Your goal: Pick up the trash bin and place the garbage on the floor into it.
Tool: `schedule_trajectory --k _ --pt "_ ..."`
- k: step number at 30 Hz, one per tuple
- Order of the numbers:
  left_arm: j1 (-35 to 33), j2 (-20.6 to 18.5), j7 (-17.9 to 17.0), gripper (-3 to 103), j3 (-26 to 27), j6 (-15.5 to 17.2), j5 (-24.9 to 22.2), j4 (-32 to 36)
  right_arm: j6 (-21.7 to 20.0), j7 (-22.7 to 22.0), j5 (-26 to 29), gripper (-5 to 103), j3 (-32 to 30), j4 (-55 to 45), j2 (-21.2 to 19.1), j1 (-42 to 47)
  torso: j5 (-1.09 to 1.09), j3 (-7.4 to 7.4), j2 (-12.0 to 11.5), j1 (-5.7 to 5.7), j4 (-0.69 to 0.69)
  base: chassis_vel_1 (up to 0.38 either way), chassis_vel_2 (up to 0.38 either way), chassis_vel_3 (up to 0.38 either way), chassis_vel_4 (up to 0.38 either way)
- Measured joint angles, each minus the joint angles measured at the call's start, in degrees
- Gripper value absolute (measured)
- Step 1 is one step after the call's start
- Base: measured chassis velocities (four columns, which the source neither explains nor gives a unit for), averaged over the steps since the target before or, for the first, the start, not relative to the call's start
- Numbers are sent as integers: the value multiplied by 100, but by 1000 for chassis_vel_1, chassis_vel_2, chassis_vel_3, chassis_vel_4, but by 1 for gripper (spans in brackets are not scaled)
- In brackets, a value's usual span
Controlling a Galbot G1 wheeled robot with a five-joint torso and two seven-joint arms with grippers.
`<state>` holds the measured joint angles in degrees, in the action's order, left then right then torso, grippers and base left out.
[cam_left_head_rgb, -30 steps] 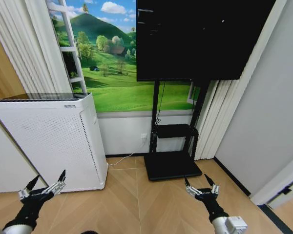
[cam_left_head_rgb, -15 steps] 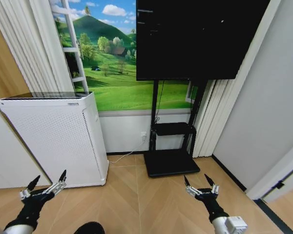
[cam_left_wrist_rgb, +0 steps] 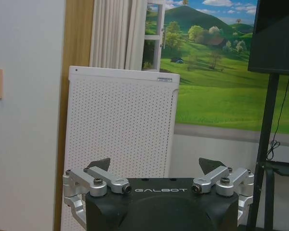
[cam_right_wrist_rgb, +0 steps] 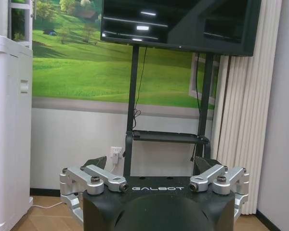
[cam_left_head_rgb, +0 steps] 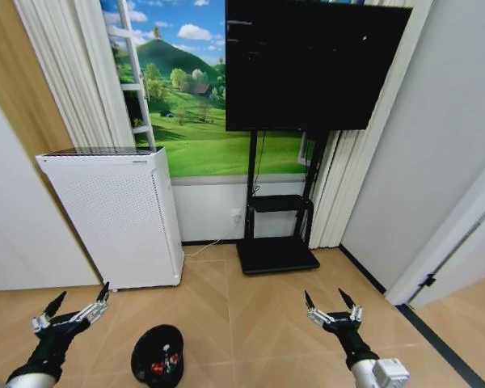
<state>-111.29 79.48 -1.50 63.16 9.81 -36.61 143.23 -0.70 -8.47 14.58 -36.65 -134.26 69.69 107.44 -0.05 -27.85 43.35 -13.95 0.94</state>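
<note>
- Left end effector [cam_left_head_rgb: 79, 305] hovers at 8 o'clock, fingers spread wide, holding nothing.
- Right end effector [cam_left_head_rgb: 331, 301] at 4 o'clock, likewise spread and unloaded.
- Trash bin [cam_left_head_rgb: 158, 356] stands on the floor [cam_left_head_rgb: 250, 323] at 6 o'clock, red bits inside.

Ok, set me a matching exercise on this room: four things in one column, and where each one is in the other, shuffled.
Things:
1. trash bin
2. white appliance
3. screen
4. right gripper

Places:
A. on a black stand by the wall
B. on the floor between the two grippers, nearer the left gripper
C. against the wall, left of the stand
D. low in the head view, open, over bare floor

Pairs: 1-B, 2-C, 3-A, 4-D
</note>
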Motion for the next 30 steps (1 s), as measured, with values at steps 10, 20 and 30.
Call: schedule_trajectory --k 10,20,30 --pt "23 10 -15 100 1 -1 15 0 0 0 0 100 1 -1 1 0 3 3 -7 1 1 359 -357 -358 371" --pt "23 59 -34 100 2 8 41 1 -1 0 0 100 1 -1 1 -1 9 4 -12 0 0 346 -342 -345 345" --pt "25 69 -104 100 2 15 83 1 -1 0 0 100 0 -2 0 1 9 7 -12 5 0 335 -335 -339 329"
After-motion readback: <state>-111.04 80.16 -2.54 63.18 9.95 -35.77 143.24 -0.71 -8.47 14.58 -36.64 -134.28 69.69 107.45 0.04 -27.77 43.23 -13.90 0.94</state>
